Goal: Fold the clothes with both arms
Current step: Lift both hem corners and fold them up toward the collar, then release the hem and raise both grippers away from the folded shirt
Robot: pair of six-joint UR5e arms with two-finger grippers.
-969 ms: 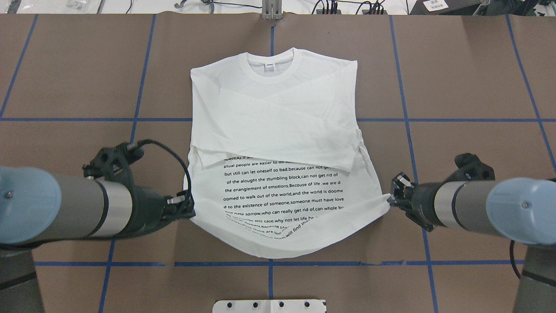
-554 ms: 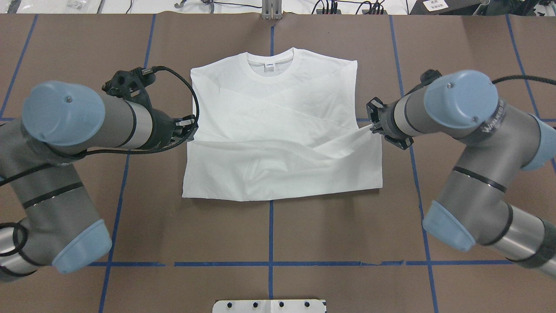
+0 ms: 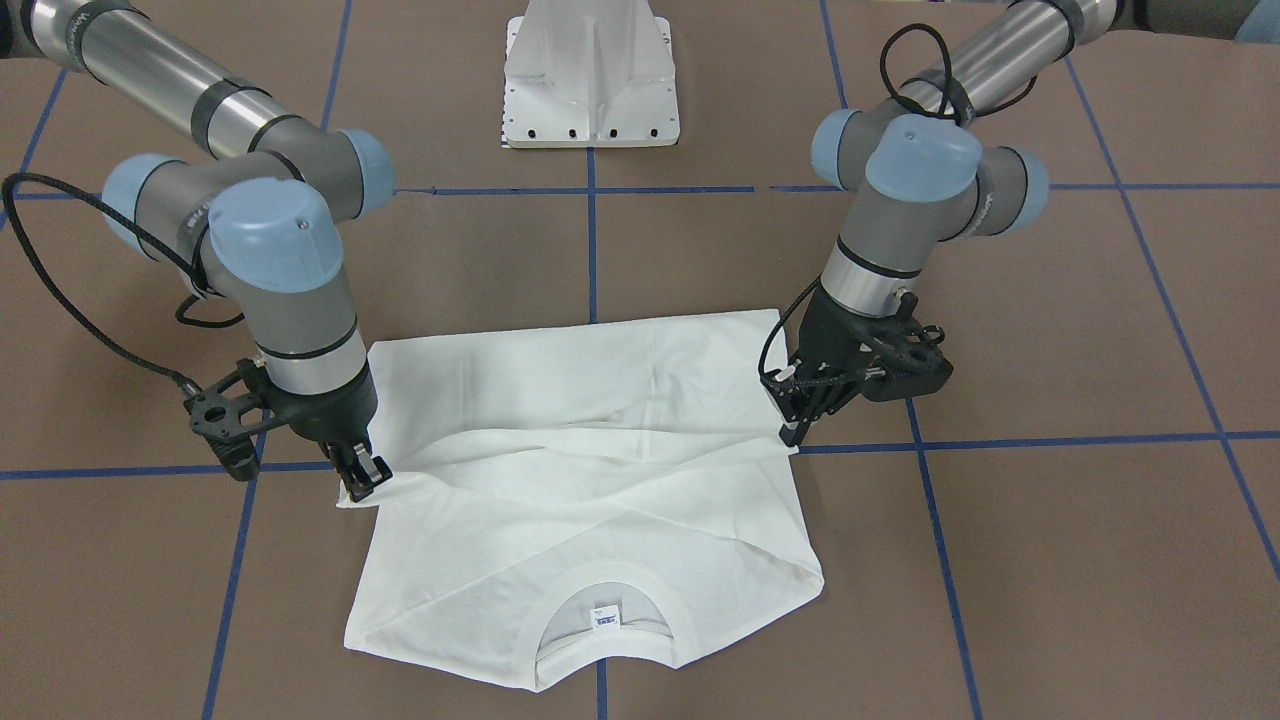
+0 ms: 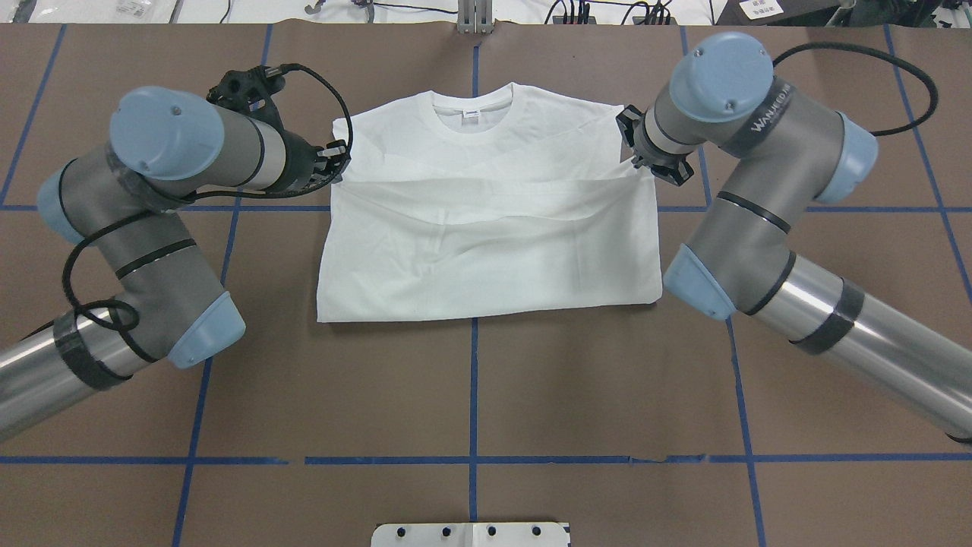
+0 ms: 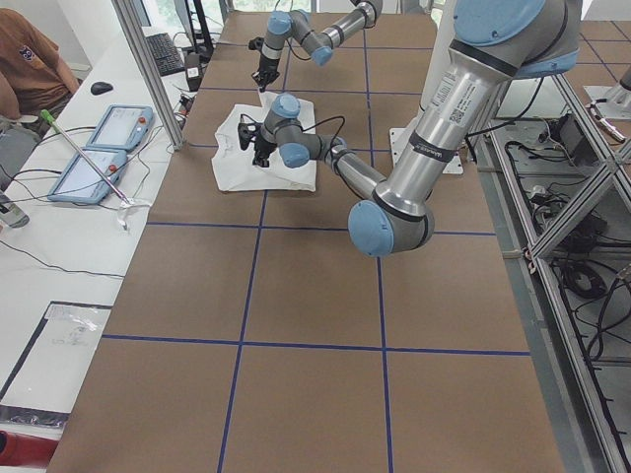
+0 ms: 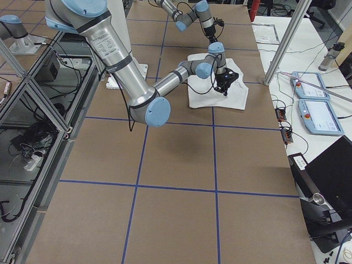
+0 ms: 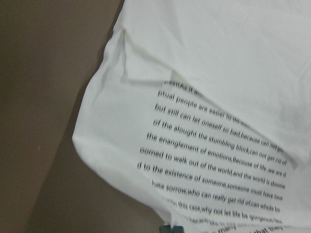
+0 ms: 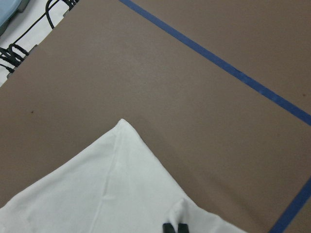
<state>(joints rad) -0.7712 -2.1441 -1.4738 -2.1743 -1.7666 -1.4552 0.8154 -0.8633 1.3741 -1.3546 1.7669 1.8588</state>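
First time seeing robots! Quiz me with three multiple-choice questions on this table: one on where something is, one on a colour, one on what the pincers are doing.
1. Which way does the collar of the T-shirt point?
A. Toward the robot
B. Away from the robot
C. To the robot's left

2. What colour are the lines on the table?
A. Red
B. Yellow
C. Blue

3. What are the two pincers doing?
A. Both shut on the shirt
B. Both open above it
C. One holding, one far off

Answers: 1 B, the collar lies opposite the white pedestal base. 2 C, the lines are blue. 3 A, the left pincer and right pincer each pinch the T-shirt at a side edge.
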